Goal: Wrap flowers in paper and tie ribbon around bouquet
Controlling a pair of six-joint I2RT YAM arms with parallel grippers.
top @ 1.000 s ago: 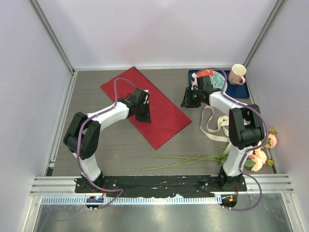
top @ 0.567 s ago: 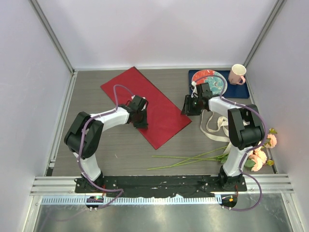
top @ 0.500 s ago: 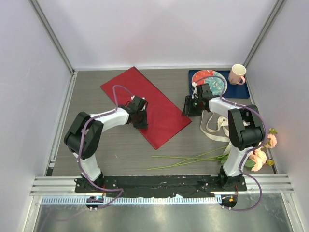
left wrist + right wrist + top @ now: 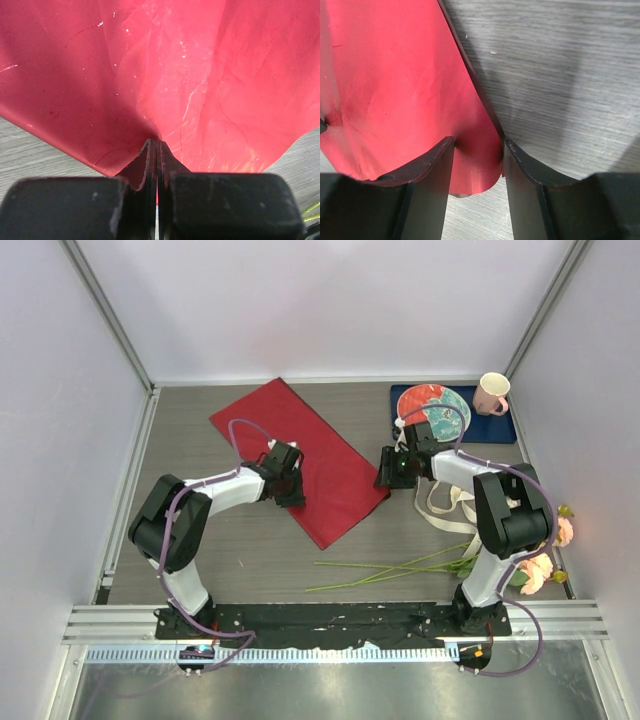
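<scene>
The left claw [image 4: 156,143] is clamped together on a pinched fold of the paper [image 4: 150,60]; the right claw [image 4: 478,150] stands apart, straddling the paper's corner on the bench [image 4: 560,65].

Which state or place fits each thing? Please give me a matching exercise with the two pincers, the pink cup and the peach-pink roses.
Things:
1. left pincer
2. right pincer
3. small pink ceramic cup
4. peach-pink roses with long green stems

States or places:
A. standing on the small dark blue mat
B. shut on the large dark red paper sheet
C. lying on the grey table, at its near right side
D. open, with the paper's edge between the jaws

Pairs: 1-B, 2-D, 3-A, 4-C.
</scene>
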